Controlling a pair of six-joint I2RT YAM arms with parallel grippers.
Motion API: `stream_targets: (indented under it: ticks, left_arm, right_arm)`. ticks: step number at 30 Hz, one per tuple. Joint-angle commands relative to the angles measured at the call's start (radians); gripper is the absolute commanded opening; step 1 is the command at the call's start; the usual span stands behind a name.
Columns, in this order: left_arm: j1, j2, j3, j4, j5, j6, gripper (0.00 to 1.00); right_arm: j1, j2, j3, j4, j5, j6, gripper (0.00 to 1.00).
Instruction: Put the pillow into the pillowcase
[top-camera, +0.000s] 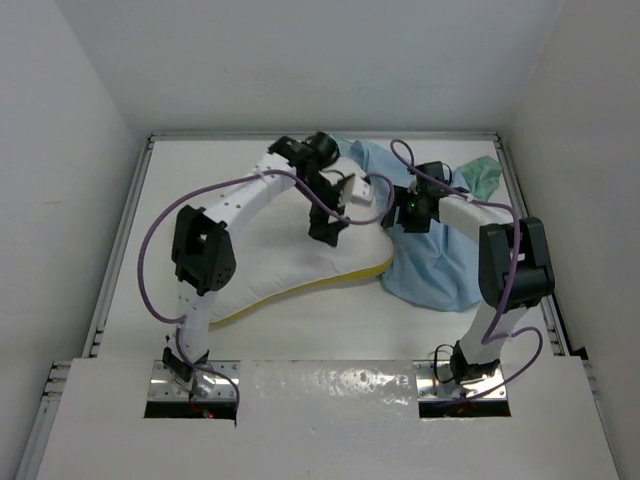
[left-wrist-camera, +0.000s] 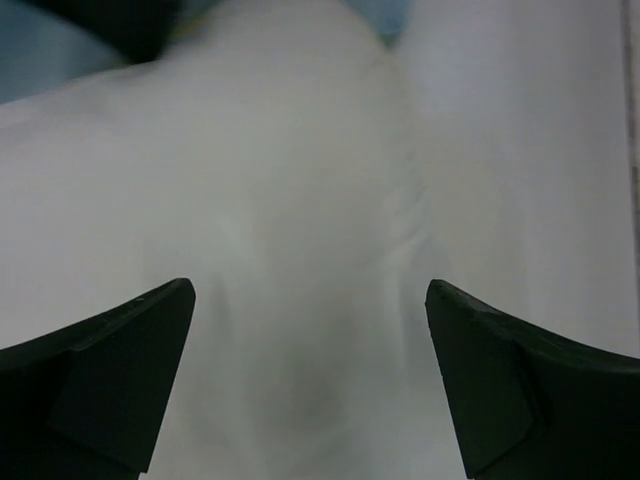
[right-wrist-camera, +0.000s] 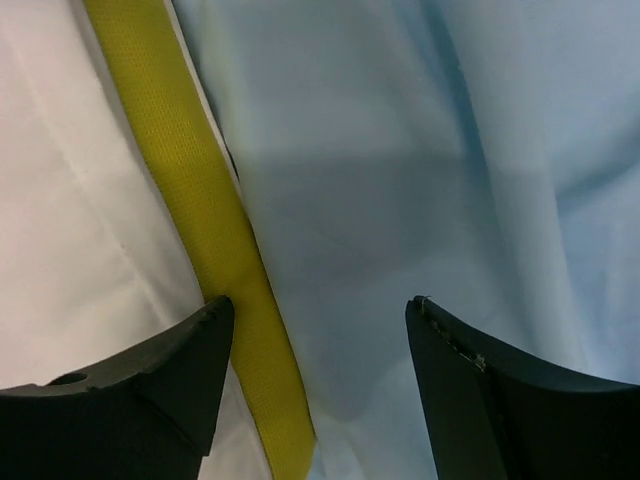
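Observation:
The white pillow (top-camera: 290, 260) with its yellow edge (top-camera: 330, 280) lies at mid-table, its right end next to the light blue pillowcase (top-camera: 435, 270). A sea-green part of the pillowcase (top-camera: 482, 176) shows at the back right. My left gripper (top-camera: 332, 230) is open just above the pillow's far right end; in the left wrist view only white pillow (left-wrist-camera: 280, 200) lies between the open left gripper (left-wrist-camera: 310, 290). My right gripper (top-camera: 392, 218) is open over the seam where the two meet. The right wrist view shows it (right-wrist-camera: 320, 305) straddling the yellow edge (right-wrist-camera: 190, 200) and the blue pillowcase (right-wrist-camera: 400, 150), holding nothing.
White walls (top-camera: 90, 150) close in the table on the left, back and right, with a raised rim (top-camera: 125, 230) along the sides. Purple cables (top-camera: 150, 250) loop off both arms. The arm bases sit on metal plates (top-camera: 225, 385) at the near edge.

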Motion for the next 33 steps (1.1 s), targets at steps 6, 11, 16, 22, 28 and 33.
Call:
stream_targets:
  ticks: [6,11,16,22,28,33]
  left_arm:
    - [-0.079,0.035,-0.311,0.101,-0.005,-0.075,1.0]
    - [-0.08,0.044,-0.363,0.152,-0.035,-0.065,0.58]
    - [-0.067,0.042,-0.373,0.16,-0.098,-0.08,0.0]
    - [-0.053,-0.024,-0.339,0.172,-0.14,-0.031,0.0]
    - [-0.047,-0.054,-0.276,0.147,-0.276,0.062,0.0]
    - [-0.057,-0.022,-0.307,0.23,-0.305,0.091,0.0]
  right_arm:
    - [0.037,0.046,-0.101,0.09,-0.078,0.052,0.33]
    - [-0.01,-0.006,-0.187,0.03,-0.02,0.02,0.33]
    - [-0.009,-0.031,-0.268,0.094,-0.037,0.03,0.59]
    - [-0.01,-0.027,-0.284,0.069,-0.101,0.027,0.0]
    - [-0.009,-0.283,-0.285,-0.253,0.032,-0.082,0.0]
    - [-0.007,-0.4,-0.284,-0.448,0.007,-0.166,0.0]
